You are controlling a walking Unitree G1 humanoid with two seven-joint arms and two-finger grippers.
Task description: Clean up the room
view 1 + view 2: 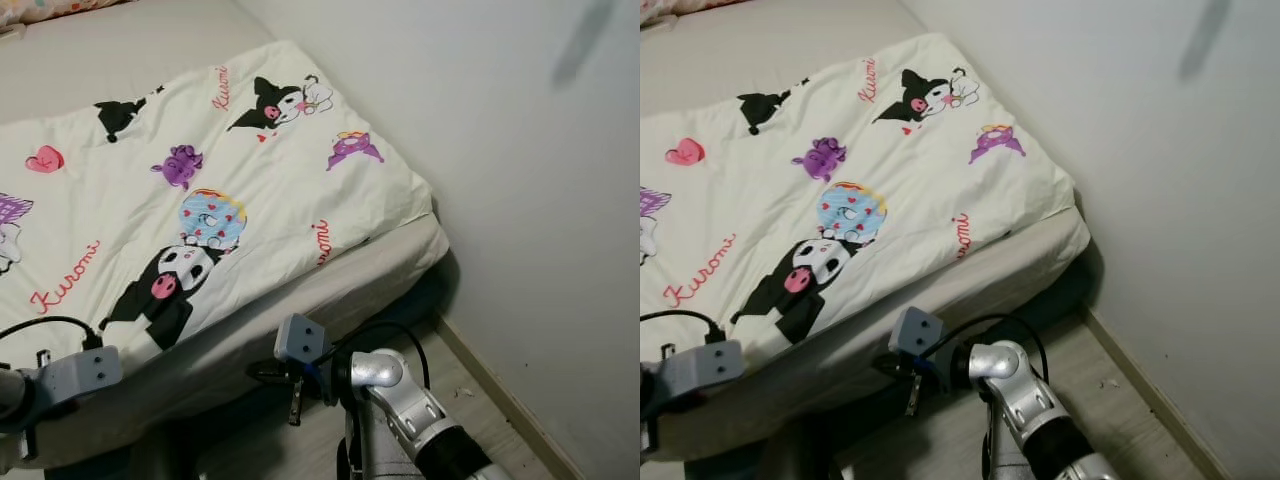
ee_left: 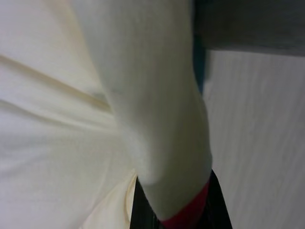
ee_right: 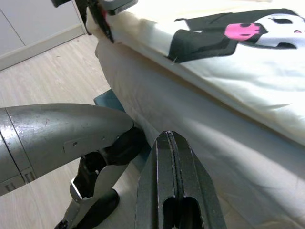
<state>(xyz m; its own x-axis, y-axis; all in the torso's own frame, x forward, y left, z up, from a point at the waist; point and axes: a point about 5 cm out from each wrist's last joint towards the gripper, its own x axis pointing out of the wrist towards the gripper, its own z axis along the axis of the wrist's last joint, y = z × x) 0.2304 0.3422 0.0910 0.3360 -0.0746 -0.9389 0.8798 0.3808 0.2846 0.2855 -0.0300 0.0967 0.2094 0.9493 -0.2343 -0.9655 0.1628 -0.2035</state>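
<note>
Mostly the quilt [image 1: 210, 190], white with cartoon prints, filled the upper left and centre of the head frame, spread over the bed [image 1: 390, 275], its long edge running from lower left to the corner at centre right. Its near edge hung just above both wrists. Left gripper [image 2: 176, 210] sat at the lower left, nearer the edge; in its wrist view the black fingers [image 2: 217, 205] were closed on a fold of pale fabric with a red trim. Right gripper [image 3: 176, 191] lay at bottom centre, low beside the mattress side, jaws pressed together on nothing, arm bent at the elbow. Wood floor [image 1: 470, 400] and white wall [image 1: 540, 200] stood to the right.
</note>
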